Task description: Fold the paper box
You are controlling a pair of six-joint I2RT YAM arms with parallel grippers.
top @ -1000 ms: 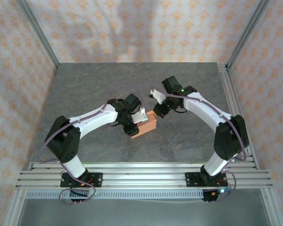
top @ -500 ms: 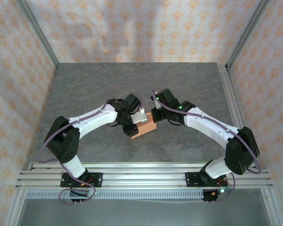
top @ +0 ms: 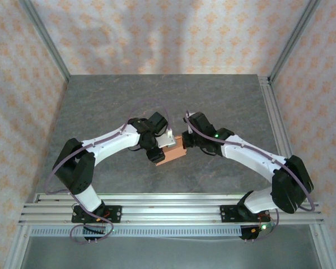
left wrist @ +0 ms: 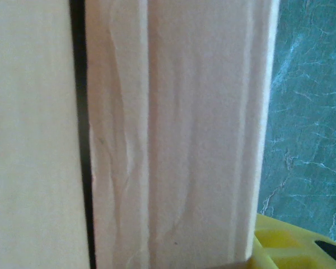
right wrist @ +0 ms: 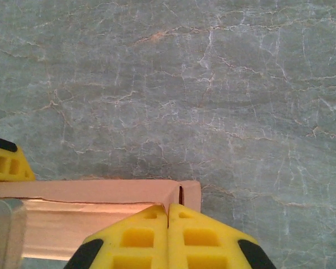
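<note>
One creased, flat salmon paper box [top: 172, 152]

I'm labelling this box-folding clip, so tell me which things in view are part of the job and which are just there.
Part of the job: paper box; left gripper against it; right gripper, fingers together at its corner.
Just there: grey table; aluminium rails; patterned walls.
</note>
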